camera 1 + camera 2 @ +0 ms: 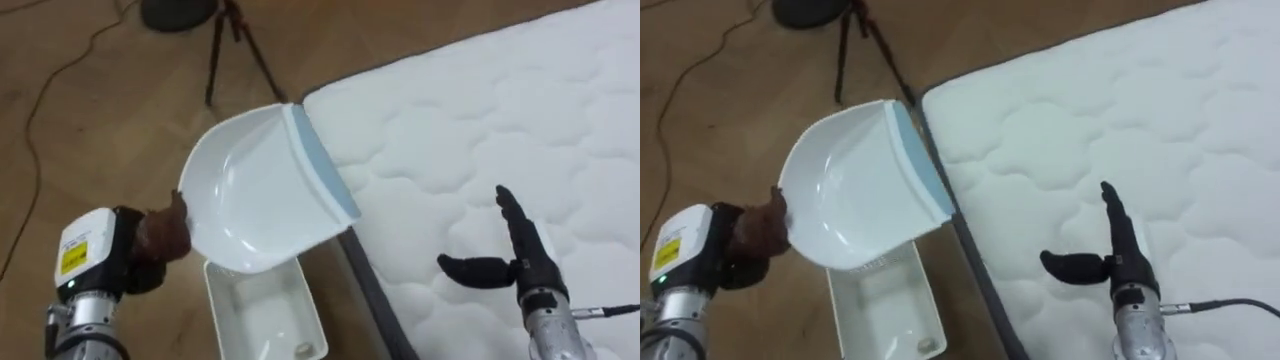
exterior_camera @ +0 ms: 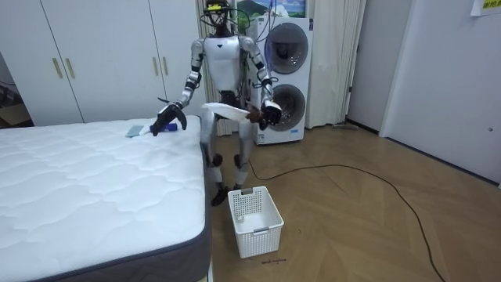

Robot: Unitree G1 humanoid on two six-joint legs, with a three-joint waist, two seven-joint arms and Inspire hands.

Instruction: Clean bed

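Basket (image 1: pixel 262 310), white, on the floor beside the bed's corner | left hand (image 1: pixel 165 232) closed round the handle of a white dustpan (image 1: pixel 255 190), held tilted above the basket, its blue lip by the bed's corner | right hand (image 1: pixel 515 255) open, fingers straight, above the bed (image 1: pixel 500 120) near its edge | tripod (image 1: pixel 235 45) on the floor beyond

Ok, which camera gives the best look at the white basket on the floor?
The room view: the white basket stands whole on the floor beside the bed, its lattice walls plain. In both eye views the dustpan held in the left robot hand covers its far end, leaving the near end in sight.
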